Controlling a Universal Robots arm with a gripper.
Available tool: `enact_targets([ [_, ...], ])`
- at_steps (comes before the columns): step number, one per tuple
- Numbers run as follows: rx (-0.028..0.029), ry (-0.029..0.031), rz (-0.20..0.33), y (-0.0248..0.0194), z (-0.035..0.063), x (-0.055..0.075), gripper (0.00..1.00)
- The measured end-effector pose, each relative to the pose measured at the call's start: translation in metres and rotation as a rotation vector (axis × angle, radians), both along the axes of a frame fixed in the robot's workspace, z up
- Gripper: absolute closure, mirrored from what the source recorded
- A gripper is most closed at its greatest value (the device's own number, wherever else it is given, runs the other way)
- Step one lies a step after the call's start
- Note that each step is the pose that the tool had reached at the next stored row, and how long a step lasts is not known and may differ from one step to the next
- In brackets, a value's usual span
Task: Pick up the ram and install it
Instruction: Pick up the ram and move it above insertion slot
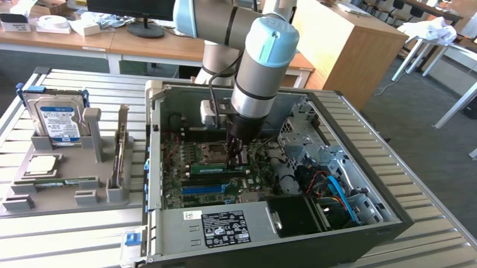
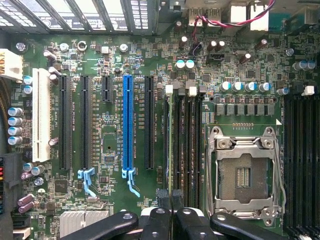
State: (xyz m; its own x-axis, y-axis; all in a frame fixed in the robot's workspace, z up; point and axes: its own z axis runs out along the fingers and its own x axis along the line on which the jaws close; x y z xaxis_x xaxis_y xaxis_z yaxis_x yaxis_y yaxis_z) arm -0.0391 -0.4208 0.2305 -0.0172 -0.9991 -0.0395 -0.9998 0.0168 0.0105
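Ram [image 2: 170,140] stands on edge in the motherboard [image 2: 112,125], along the outermost memory slot, between the blue slot [image 2: 127,125] and the open processor socket [image 2: 243,172]; cannot tell whether it is fully seated. Gripper [image 2: 172,200] pinches one end of the ram, jaws pressed nearly together on the thin board. Exterior view, near to far: power supply [image 1: 223,226] at the near edge of the case [image 1: 350,245]; ram [image 1: 213,167] and gripper [image 1: 240,161] mid-case, arm [image 1: 261,61] reaching in from above. On the table [image 1: 67,240], toward the exterior view's left edge, a grey holder [image 1: 75,162] carries a processor chip [image 1: 42,163] nearer and a hard drive [image 1: 53,120] at its far end.
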Motion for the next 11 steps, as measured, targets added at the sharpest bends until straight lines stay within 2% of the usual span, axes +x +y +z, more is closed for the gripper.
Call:
enact_targets([
  [11, 0.0, -0.0001, 0.0, 0.0, -0.0008, 0.0, 0.88],
])
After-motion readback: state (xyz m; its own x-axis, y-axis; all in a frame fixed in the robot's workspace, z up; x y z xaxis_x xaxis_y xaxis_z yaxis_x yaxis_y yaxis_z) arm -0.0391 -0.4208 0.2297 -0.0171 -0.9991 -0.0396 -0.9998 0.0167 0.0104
